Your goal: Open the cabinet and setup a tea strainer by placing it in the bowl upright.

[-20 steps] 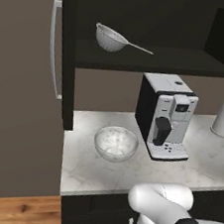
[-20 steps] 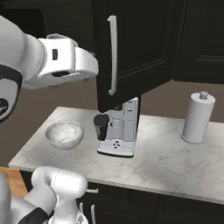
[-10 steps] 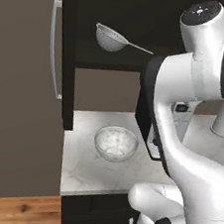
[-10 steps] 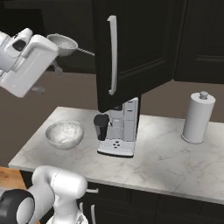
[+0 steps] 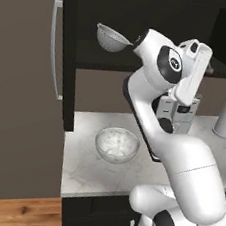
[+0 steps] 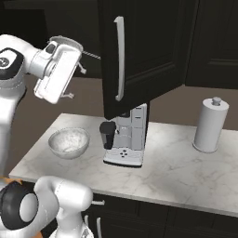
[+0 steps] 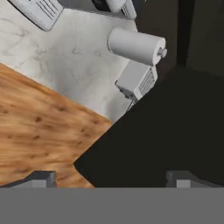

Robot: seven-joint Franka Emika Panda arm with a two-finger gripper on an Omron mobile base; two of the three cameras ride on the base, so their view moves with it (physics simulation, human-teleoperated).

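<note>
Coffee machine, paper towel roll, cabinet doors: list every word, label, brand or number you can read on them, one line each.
Coffee machine: small marks on its front panel, too small and blurred to read.
Paper towel roll: plain white, no text.
Cabinet: dark panelled doors with a silver bar handle, no text.
Readable texts in all three views: none.
</note>
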